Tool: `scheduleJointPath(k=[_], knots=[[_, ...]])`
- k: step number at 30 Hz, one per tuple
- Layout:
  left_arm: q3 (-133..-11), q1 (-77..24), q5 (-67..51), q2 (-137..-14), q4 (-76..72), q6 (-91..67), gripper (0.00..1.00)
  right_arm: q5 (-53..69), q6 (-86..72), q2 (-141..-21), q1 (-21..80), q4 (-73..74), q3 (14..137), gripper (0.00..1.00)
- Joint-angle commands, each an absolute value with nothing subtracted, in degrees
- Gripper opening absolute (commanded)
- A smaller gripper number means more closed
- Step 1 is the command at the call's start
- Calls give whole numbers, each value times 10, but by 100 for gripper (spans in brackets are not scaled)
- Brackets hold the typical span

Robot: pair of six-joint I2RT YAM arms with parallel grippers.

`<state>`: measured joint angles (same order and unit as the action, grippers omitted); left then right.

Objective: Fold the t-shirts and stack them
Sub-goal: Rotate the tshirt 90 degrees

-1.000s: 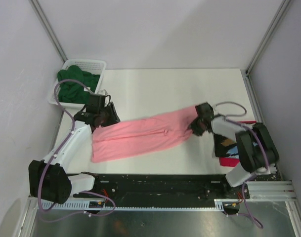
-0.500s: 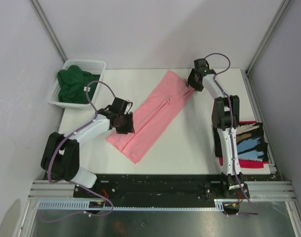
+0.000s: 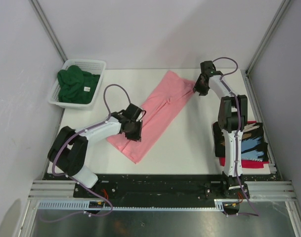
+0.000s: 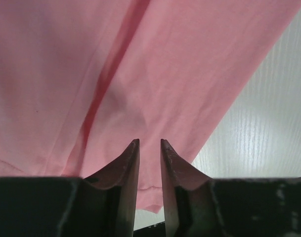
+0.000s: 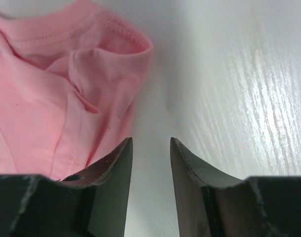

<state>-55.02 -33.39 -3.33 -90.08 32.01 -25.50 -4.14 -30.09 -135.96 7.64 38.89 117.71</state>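
Salmon-pink cotton t-shirt [image 3: 157, 111]: folded into a long narrow strip, lying diagonally on the white worktop [image 3: 199, 143] from lower centre-left up to upper centre-right, with the collar at the upper end.
Left tool [image 4: 149, 142]: jaws narrow, with a slim gap and nothing pinched. It hangs over the strip's lower half, probably to take that end for the cross fold.
Right tool [image 5: 150, 140]: jaws moderately apart and empty, over bare worktop just beside the collar, likely placed to grasp or steady that end.
Dark green t-shirt [image 3: 76, 85]: bunched in the white plastic mesh basket [image 3: 93, 64], upper left, not yet folded.
Black printed t-shirt [image 3: 249, 143]: lying on the red t-shirt [image 3: 239, 162] at the right edge, apparently the stack the pink one will join.
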Motion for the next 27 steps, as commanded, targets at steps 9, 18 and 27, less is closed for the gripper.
scheduleJointPath(k=[9,18,27], knots=[[-516,-388,84,-927,309,-284,17,-13,-338,-1432,53,369,1260,37],[-548,-445,61,-979,310,-305,13,-12,-328,-1464,36,372,1306,43],[-710,-527,-14,-1095,310,-351,12,-14,-309,-1434,13,429,1376,59]])
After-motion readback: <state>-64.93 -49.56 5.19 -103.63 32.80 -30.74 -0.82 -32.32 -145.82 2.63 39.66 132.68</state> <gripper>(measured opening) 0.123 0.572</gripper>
